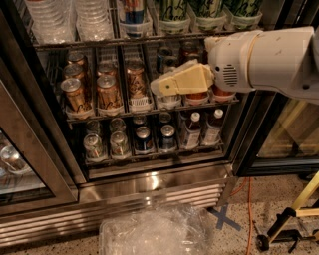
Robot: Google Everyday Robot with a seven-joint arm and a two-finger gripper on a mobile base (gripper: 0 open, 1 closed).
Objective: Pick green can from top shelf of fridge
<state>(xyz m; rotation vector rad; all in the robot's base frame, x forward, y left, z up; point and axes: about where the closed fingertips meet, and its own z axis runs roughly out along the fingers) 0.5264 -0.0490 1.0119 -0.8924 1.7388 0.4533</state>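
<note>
Three pale-green cans with dark scribbly lettering stand in clear holders on the top shelf (149, 39) of the fridge (149, 184); only their lower parts show, the nearest to my gripper being the left green can (174, 9). My gripper (158, 87) is cream-coloured, on a thick white arm (279, 57) that reaches in from the right. It hangs below the top shelf, in front of the middle rack's cans, and points left. It holds nothing that I can see.
Clear water bottles (55, 17) and a blue-and-red can (134, 10) share the top shelf. Copper-brown, blue and red cans (107, 89) fill the middle rack, dark cans and bottles (192, 129) the lowest. An open glass door (25, 149) stands right. Crumpled clear plastic (154, 231) lies on the floor.
</note>
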